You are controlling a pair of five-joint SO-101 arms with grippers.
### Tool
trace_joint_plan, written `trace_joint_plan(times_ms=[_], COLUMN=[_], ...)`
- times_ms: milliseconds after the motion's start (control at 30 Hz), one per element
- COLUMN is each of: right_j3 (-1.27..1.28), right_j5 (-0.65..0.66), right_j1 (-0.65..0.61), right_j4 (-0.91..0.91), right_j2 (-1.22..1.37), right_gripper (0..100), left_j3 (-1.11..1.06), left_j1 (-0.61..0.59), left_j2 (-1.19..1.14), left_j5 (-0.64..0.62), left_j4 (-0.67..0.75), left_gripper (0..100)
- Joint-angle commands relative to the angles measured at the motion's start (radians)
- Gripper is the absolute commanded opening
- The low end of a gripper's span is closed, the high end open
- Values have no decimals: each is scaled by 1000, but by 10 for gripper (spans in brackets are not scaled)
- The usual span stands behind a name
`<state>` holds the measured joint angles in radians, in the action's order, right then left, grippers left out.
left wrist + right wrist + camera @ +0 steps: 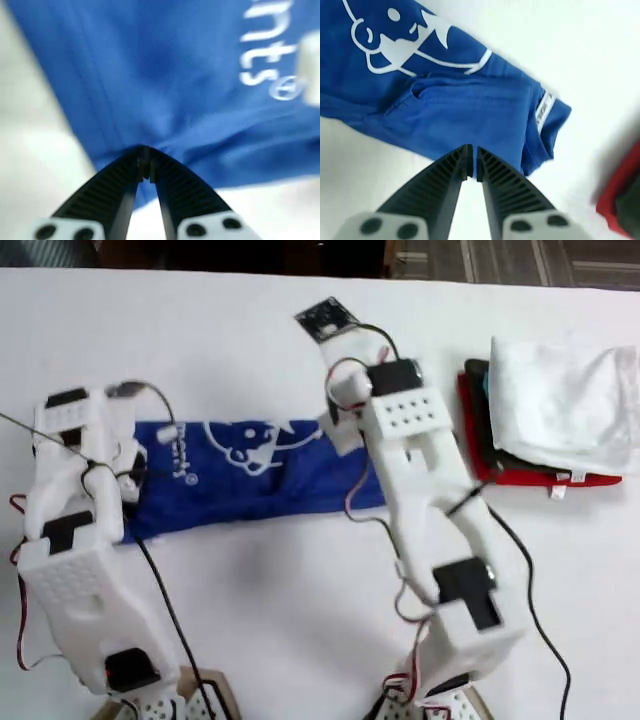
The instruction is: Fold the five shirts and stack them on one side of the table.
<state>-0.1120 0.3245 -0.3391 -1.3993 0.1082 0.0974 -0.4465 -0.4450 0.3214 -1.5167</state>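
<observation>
Blue shirt (165, 75) — edge between left jaws

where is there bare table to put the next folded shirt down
Bare: the far strip of table beyond the blue shirt, and the near patch between the left arm and right arm. Crowded: the right side, where the shirt stack lies.

Bright, even light, perhaps overhead; faint shadows

The blue shirt (270, 480) is soft matt cloth; the left tool (145, 159) ribbed black plastic; the surface (200, 330) smooth, white
</observation>
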Motion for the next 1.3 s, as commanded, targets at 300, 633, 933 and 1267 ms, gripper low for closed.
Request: trace_joint_plan(times_ms=[300, 633, 933, 1267], right_j3=[689, 973, 1019, 1020], right_j5=[-5, 107, 107, 100], right_j1=[174, 213, 213, 214], right_j4=[248, 278, 278, 277], right_j2=[-526, -796, -863, -863], right_gripper=[22, 22, 22, 22], left_j3=[91, 371, 742, 886], left_j1=[-114, -114, -64, -54], left_j2=[35, -287, -588, -686], left_j5=[-164, -72, -71, 26], left_j4=[94, 68, -170, -269], left_gripper=[247, 232, 230, 41])
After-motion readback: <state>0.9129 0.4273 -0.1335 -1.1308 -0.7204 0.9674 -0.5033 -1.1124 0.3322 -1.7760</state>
